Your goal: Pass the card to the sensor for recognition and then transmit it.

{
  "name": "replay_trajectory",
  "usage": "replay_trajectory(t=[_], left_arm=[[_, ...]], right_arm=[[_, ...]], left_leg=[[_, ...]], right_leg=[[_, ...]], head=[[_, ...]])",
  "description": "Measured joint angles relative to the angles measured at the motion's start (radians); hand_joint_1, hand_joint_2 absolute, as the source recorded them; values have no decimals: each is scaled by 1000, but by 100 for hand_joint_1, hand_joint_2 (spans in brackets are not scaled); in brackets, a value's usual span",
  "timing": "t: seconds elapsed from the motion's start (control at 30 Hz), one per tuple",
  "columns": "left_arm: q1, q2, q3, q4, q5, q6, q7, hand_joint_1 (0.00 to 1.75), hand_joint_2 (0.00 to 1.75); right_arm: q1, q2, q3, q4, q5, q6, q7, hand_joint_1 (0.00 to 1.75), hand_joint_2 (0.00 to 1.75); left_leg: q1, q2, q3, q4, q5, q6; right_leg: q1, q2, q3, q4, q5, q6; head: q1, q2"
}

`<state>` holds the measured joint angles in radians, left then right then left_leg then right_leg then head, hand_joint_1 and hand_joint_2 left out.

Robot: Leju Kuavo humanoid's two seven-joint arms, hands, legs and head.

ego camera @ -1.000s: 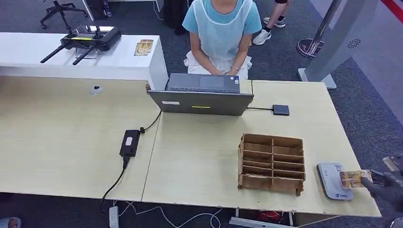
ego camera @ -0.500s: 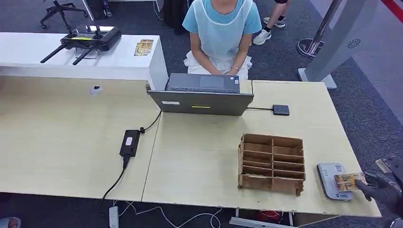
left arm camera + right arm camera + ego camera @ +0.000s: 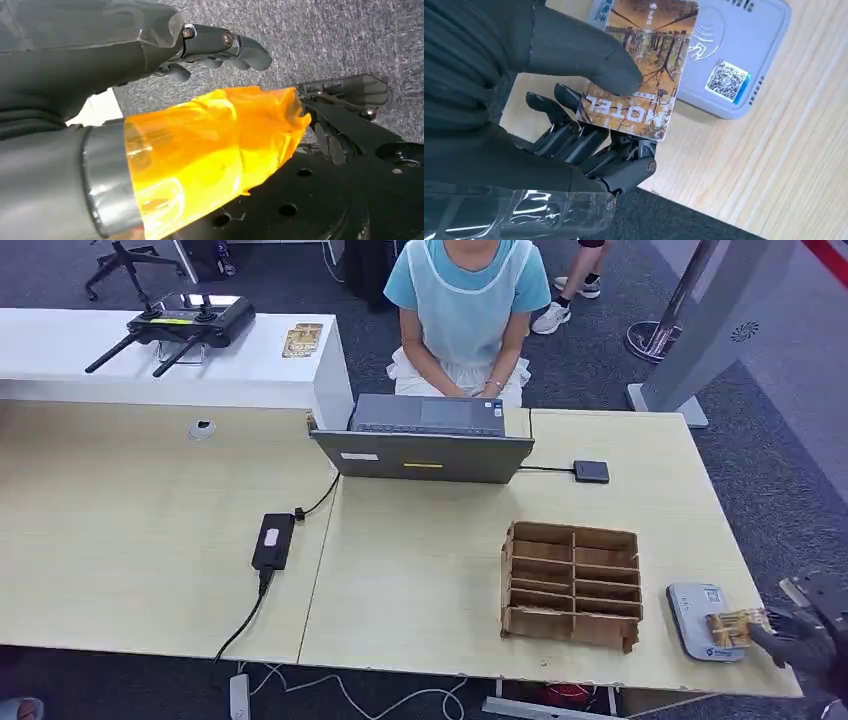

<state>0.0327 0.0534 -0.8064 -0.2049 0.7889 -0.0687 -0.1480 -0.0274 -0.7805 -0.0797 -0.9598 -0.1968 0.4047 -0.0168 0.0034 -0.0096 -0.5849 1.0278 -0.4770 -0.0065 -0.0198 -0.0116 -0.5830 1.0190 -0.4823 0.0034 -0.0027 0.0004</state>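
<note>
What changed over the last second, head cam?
The right hand drew the card slightly down and back toward the table's near edge, still holding it over the sensor. The cardboard organizer, the laptop and the seated person stayed put.

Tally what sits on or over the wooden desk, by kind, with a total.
Laptop: 1
Power brick: 1
Small black box: 1
Cardboard organizer: 1
Sensor: 1
Card, held over the sensor by the right hand: 1
Total: 6
</note>
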Motion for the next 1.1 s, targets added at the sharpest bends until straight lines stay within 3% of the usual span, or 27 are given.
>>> replay_trajectory(t=[0.27, 0.73, 1.1], left_arm=[[0, 0, -2, 0, 4, 0, 3, 0, 0], [0, 0, -8, 0, 14, 0, 3, 0, 0], [0, 2, -16, 0, 35, -1, 1, 0, 0]], right_arm=[[2, 0, 6, -14, 31, -44, 19, 175, 175], [15, 0, 6, -46, 39, -62, 29, 175, 175], [8, -10, -31, -127, -36, -5, -1, 175, 175]], left_leg=[[0, 0, 0, 0, 0, 0], [0, 0, 0, 0, 0, 0], [0, 0, 0, 0, 0, 0]], right_leg=[[0, 0, 0, 0, 0, 0], [0, 0, 0, 0, 0, 0], [0, 0, 0, 0, 0, 0]], head=[[0, 0], [0, 0], [0, 0]])
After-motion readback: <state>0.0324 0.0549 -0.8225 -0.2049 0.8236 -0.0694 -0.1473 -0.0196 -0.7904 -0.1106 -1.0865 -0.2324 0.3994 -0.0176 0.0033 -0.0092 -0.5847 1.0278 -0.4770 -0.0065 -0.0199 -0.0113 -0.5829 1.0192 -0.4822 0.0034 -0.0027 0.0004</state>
